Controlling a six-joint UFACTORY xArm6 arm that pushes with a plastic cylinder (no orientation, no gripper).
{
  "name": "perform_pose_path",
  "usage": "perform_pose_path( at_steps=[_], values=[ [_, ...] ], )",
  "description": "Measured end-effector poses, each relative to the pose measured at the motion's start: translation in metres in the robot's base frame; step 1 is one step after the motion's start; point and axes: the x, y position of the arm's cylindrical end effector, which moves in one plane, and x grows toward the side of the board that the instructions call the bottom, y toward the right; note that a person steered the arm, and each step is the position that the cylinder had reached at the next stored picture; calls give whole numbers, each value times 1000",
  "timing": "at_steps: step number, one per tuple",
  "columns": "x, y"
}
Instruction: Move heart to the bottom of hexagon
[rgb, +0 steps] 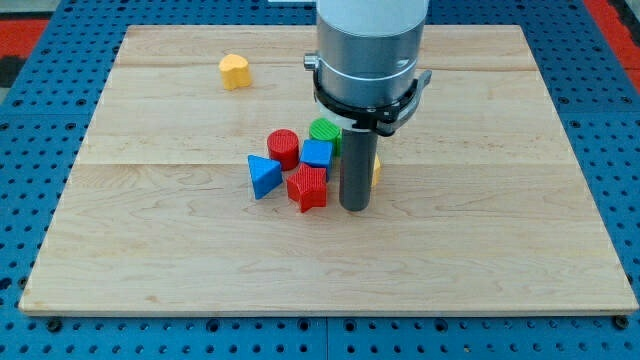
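Note:
A yellow heart (235, 71) lies alone near the view's top left of the wooden board (150, 250). A cluster sits mid-board: a red cylinder (283, 148), a green block (325, 131), a blue cube (317, 153), a blue triangle (263, 176) and a red star-like block (307, 187). A yellow block (375, 170), mostly hidden behind the rod, shows as a sliver on the rod's right. My tip (355, 206) rests on the board just right of the red star-like block and below the green block. I cannot tell which block is the hexagon.
The arm's large grey body (368, 50) hangs over the board's top middle and hides what lies behind it. A blue pegboard (40, 120) surrounds the wooden board on all sides.

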Motion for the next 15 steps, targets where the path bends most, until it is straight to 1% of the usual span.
perform_pose_path(
  at_steps=[1,2,3,4,5,6,7,8,10,11,12,13,14,15],
  values=[
    [23,78],
    [-18,165],
    [-117,196],
    [-221,169],
    [-292,77],
    [-303,-35],
    [-264,-125],
    [-262,-145],
    [-200,-156],
    [-125,-166],
    [-86,-166],
    [-71,-165],
    [-17,-157],
    [4,-153]
  ],
)
